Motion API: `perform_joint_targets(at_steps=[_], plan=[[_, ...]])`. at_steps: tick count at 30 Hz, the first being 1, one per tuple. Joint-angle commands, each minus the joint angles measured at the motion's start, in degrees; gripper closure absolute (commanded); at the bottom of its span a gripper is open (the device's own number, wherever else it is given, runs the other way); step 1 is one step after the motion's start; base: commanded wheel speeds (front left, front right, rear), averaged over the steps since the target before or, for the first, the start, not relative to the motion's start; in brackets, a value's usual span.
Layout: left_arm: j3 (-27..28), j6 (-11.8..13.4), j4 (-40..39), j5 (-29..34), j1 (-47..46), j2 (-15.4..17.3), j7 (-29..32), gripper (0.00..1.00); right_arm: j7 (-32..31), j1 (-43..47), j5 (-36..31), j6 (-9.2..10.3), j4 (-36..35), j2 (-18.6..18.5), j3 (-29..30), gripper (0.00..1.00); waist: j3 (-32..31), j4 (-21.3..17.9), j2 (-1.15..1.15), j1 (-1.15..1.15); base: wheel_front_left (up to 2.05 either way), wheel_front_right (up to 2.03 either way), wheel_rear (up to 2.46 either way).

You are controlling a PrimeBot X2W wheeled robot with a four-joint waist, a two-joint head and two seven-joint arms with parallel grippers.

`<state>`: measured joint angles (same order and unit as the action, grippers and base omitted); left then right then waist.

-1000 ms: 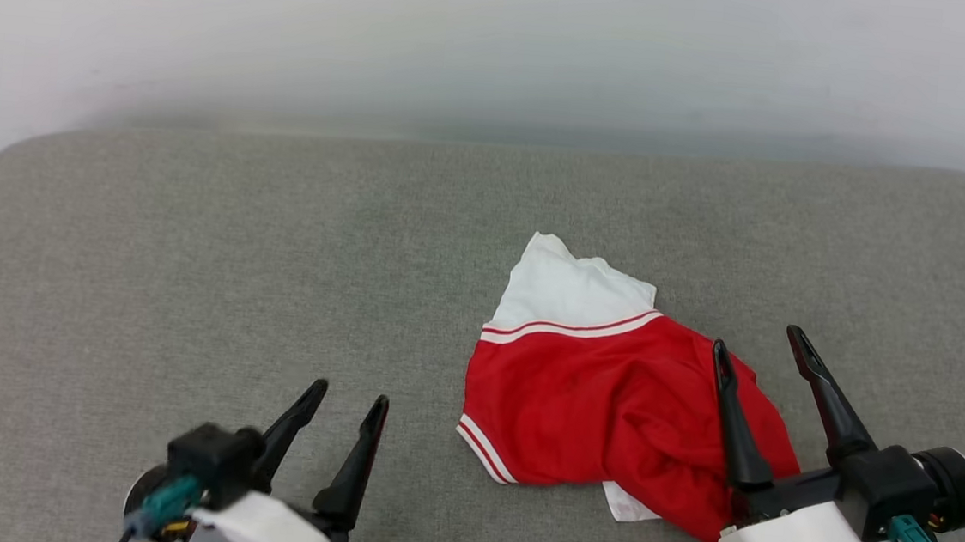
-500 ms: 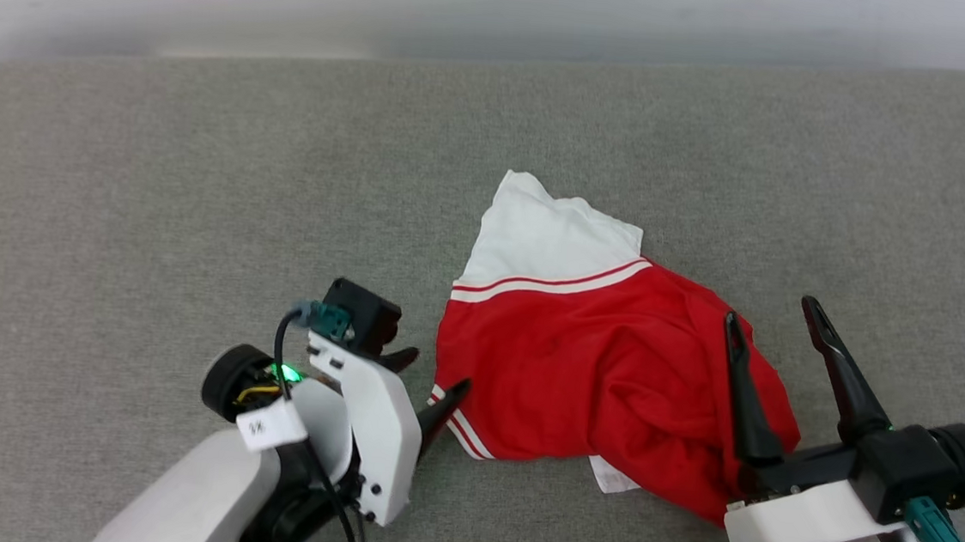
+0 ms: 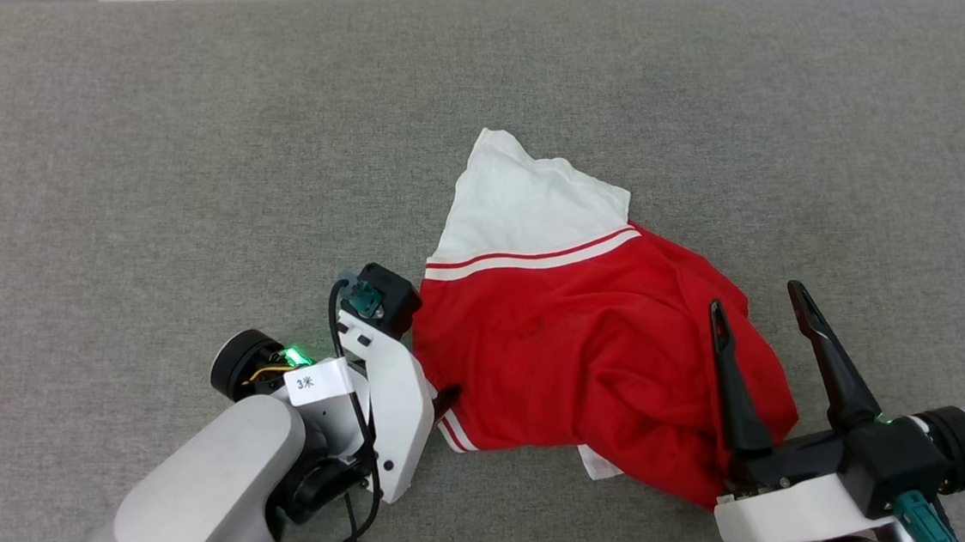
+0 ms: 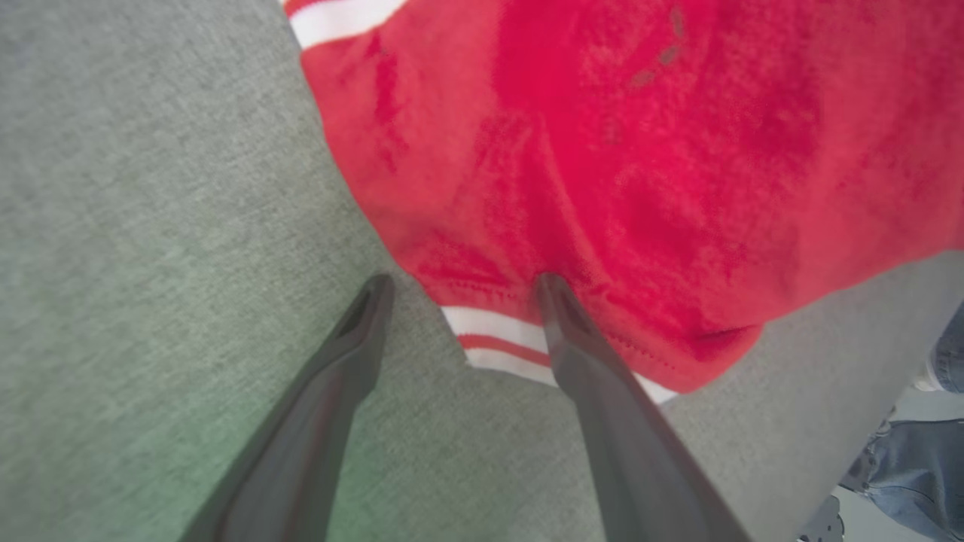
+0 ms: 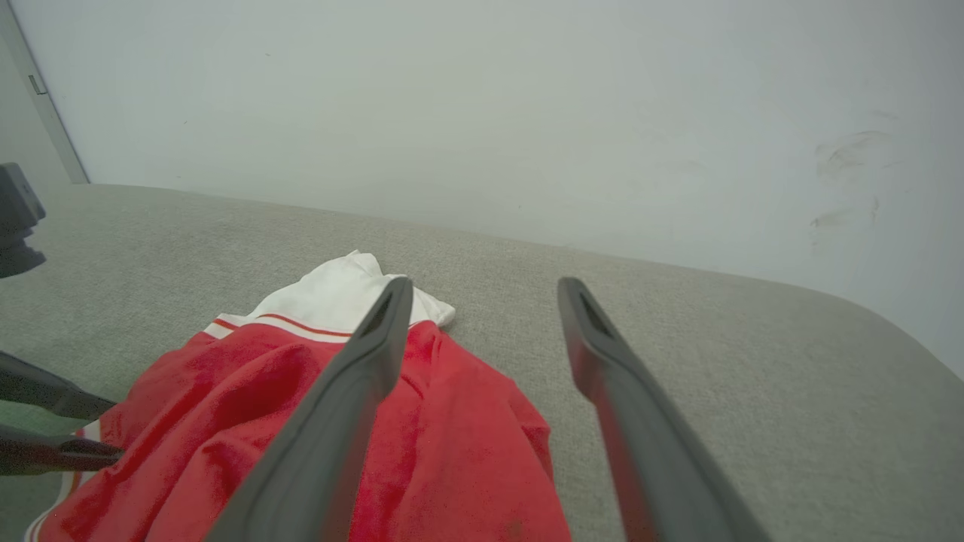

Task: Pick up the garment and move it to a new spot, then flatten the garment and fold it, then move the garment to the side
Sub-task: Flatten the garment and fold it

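Straddling the striped hem corner of the garment [image 4: 602,150], the left gripper [image 4: 461,282] is held wide open. One finger is over red cloth, the other over bare grey upholstery [image 4: 151,188] just beside the edge. For a clean pick, the fingers should be lowered until the hem lies well between them, then closed on as few layers as can be caught (a bunched bite would hinder later flattening). The right gripper [image 3: 756,297], likewise spread and empty, is poised above the garment's opposite edge.

Writing: a white tag [image 3: 310,381] on the left wrist is marked "3" plus an unclear character.
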<state>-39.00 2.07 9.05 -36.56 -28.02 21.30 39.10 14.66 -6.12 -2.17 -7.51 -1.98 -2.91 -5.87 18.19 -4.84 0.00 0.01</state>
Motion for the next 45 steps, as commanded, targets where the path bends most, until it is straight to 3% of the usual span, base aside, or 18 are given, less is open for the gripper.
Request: perform_joint_targets(at_steps=[1,10,13,23,30,34,37,38,39,45], plan=[[-1.74,-0.57,2.64,-0.45,2.24,-0.10,1.24,1.00,0.28,-0.69,-0.18,0.04,0.10,0.04,-0.08,0.00,0.04,-0.12,0.00,-0.01,0.00,0.00,0.00],[3.39,0.02,-1.00,0.07,0.62,2.70,-7.20,1.00,0.52,-1.10,0.95,0.04,1.78,0.04,-0.75,0.00,-3.31,-0.56,0.00,-0.01,0.00,0.00,0.00],[6.19,0.92,-5.23,0.56,-0.67,5.40,-8.59,1.00,0.55,-0.75,1.54,0.04,2.28,0.03,-0.53,0.00,-4.68,-1.00,0.00,-0.01,0.00,0.00,0.00],[12.02,1.13,-17.44,0.94,-6.33,13.97,-4.68,1.00,0.53,-1.42,3.72,0.04,1.67,0.05,-0.96,0.00,-5.07,-3.39,0.00,-0.01,0.00,0.00,0.00],[11.70,-1.72,-10.15,2.16,-16.65,14.37,-1.64,1.00,0.53,-3.36,5.22,0.04,0.77,0.04,-2.20,0.00,-0.30,-6.78,0.00,-0.01,0.00,0.00,0.00],[10.21,-3.85,-3.03,4.92,-23.17,12.82,-3.40,1.00,0.53,-4.41,5.94,0.04,0.46,0.04,-2.81,0.00,2.25,-8.58,0.00,-0.01,0.00,0.00,0.00],[9.08,-5.30,3.49,5.85,-27.36,9.32,-7.36,1.00,0.53,-5.28,6.58,0.04,0.29,0.04,-3.20,0.00,3.96,-9.68,0.00,-0.01,0.00,0.00,0.00],[8.30,-5.84,5.44,6.14,-27.50,8.69,-7.97,0.05,0.53,-5.44,6.66,0.04,0.27,0.04,-3.31,0.00,4.16,-9.81,0.00,-0.01,0.00,0.00,0.00],[7.75,-6.16,7.71,5.74,-27.27,8.05,-7.84,0.00,0.53,-5.48,6.72,0.04,0.35,0.04,-3.32,0.00,4.25,-9.89,0.00,-0.01,0.00,0.00,0.00],[5.06,-7.82,15.15,5.39,-26.09,7.48,-7.82,0.00,0.53,-5.51,6.86,0.04,0.83,0.04,-3.72,0.00,3.88,-9.60,0.00,-0.01,0.00,0.00,0.00]])
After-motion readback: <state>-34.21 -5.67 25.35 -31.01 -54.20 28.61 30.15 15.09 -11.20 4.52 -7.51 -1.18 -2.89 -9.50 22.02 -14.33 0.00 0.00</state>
